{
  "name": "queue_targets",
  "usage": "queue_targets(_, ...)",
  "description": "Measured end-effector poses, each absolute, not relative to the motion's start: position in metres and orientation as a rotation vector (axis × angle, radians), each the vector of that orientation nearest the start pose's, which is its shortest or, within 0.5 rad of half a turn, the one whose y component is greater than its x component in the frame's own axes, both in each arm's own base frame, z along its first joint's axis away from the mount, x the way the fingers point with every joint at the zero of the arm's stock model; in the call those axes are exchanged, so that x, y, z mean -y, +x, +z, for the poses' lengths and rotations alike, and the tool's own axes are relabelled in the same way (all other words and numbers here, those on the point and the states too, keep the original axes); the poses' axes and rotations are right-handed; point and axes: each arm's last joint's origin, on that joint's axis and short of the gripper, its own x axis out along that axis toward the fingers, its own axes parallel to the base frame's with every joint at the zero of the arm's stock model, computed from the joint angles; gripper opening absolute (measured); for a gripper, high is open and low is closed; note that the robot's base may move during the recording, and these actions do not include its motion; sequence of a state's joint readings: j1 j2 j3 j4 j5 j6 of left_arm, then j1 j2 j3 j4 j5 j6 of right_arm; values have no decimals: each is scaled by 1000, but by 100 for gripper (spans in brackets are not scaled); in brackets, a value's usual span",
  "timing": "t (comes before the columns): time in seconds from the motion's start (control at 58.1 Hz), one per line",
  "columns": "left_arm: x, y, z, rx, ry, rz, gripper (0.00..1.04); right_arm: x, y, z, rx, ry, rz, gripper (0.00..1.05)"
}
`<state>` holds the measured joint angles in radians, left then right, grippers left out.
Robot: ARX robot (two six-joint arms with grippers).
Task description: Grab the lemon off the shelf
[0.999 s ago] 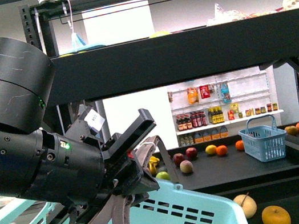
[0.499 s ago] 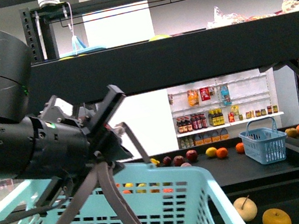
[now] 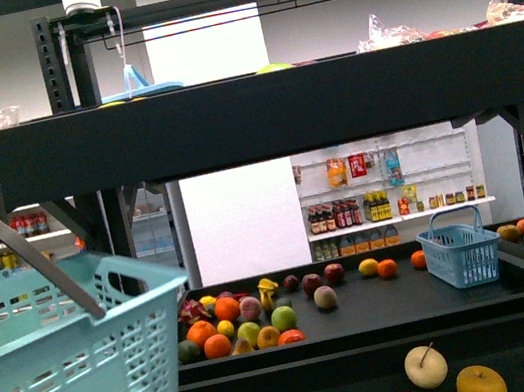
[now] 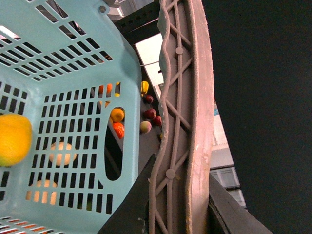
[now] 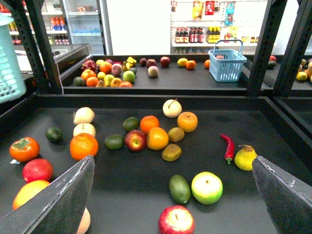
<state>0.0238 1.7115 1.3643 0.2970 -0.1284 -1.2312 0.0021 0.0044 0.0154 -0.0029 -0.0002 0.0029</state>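
Black shelf [image 5: 287, 122], teal basket [image 4: 73, 73] gripped by the handle in the left claw [image 4: 178, 195]; the right claw [image 5: 171, 161] gapes wide, nearer the lemon [image 5: 245, 158] lying ahead off its right finger, seemingly end-on.

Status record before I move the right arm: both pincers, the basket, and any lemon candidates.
left pincer: shut on the basket handle
right pincer: open, empty, above the shelf tier
basket: light blue, hanging by its handle; holds a blurred yellow fruit, kind unclear
lemon candidate: pointed yellow fruit beside the red chili; identity not certain
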Motion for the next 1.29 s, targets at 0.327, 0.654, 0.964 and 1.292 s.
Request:
queue_targets(0.327, -22, 399, 329, 14, -1288, 145, 16, 0, 97, 168, 8, 3, 2, 97)
queue_targets(0.654, -22, 377, 306, -44, -1231, 296, 16, 0, 97, 168, 8, 3, 3, 97)
queue_targets(0.964, -42, 371, 331, 182, -1331, 329, 16, 0, 97, 168, 8, 2, 3, 97)
queue_targets(1.292, -89, 378, 314, 309, -1323, 485, 16, 0, 97, 168, 8, 3, 3, 97)
